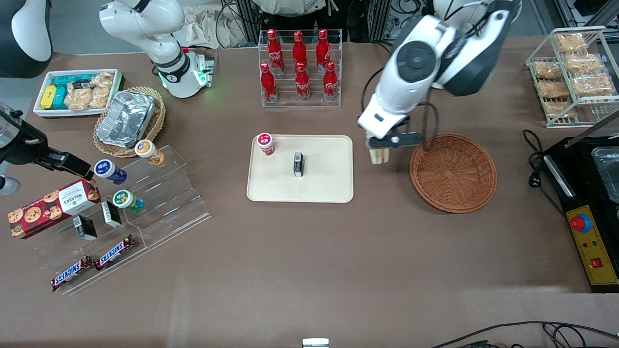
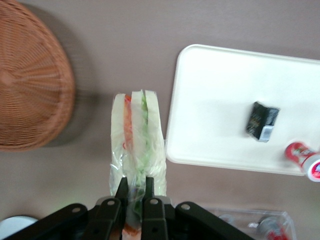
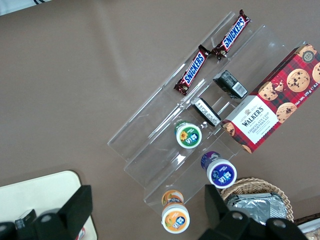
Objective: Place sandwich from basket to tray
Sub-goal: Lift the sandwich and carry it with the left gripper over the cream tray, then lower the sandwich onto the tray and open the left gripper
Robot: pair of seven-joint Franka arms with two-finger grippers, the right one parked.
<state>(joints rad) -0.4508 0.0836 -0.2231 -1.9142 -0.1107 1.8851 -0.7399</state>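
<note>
Brown cloth covers the whole table (image 1: 309, 261), and the working arm's gripper (image 1: 379, 150) hangs above it in the gap between the tray (image 1: 333, 191) and the basket (image 1: 453, 173). Its two black fingers (image 2: 150, 207) are closed on the sandwich (image 2: 137, 145), which sits upright between them, wrapped in clear film, with the red and green filling layers showing along its edge. The sandwich is out of the basket and not over the tray; it hangs over bare cloth, just beside the tray's rim, with the basket a little apart from it toward the working arm's end of the table.

On the tray, near the gripper, a small black box (image 1: 298, 164) stands about in the middle. A small can with a red and white lid (image 1: 265, 143) stands at the tray's corner, toward the parked arm's end. Farther from the front camera than the tray, a clear rack holds red bottles (image 1: 300, 67).
</note>
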